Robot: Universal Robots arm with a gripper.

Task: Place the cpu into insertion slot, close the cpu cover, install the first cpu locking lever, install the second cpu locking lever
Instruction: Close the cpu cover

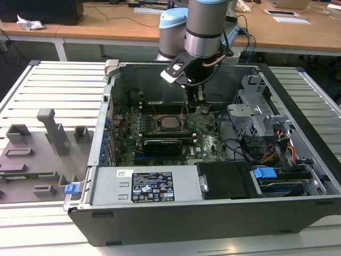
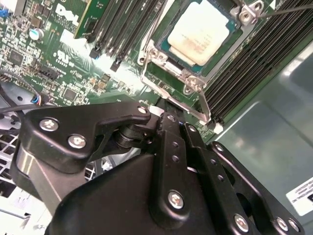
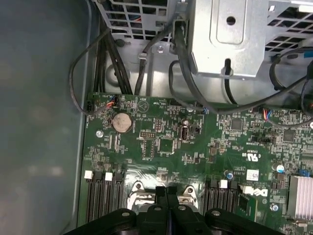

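The cpu point(image 2: 198, 32) lies flat in the insertion slot point(image 1: 169, 124) on the green motherboard, silvery face up. The cpu cover point(image 2: 155, 55), a thin silver frame, lies down around the chip. A thin metal locking lever point(image 2: 204, 105) runs along the socket's side towards my fingertips, and a second lever point(image 2: 283, 9) sticks out past the far corner. My gripper point(image 1: 193, 106) hangs low inside the case, just beside the socket on the exterior view's right. Its black fingers point(image 3: 172, 198) are pressed together at the socket's edge point(image 2: 164, 117), and I see nothing between them.
Long black memory slots point(image 2: 254, 63) flank the socket on both sides. A silver drive cage point(image 1: 256, 114) with cables and a power supply point(image 1: 152, 186) stand inside the case. The case walls point(image 1: 109, 114) enclose the board. A grey fixture tray point(image 1: 37, 149) lies outside, on the exterior view's left.
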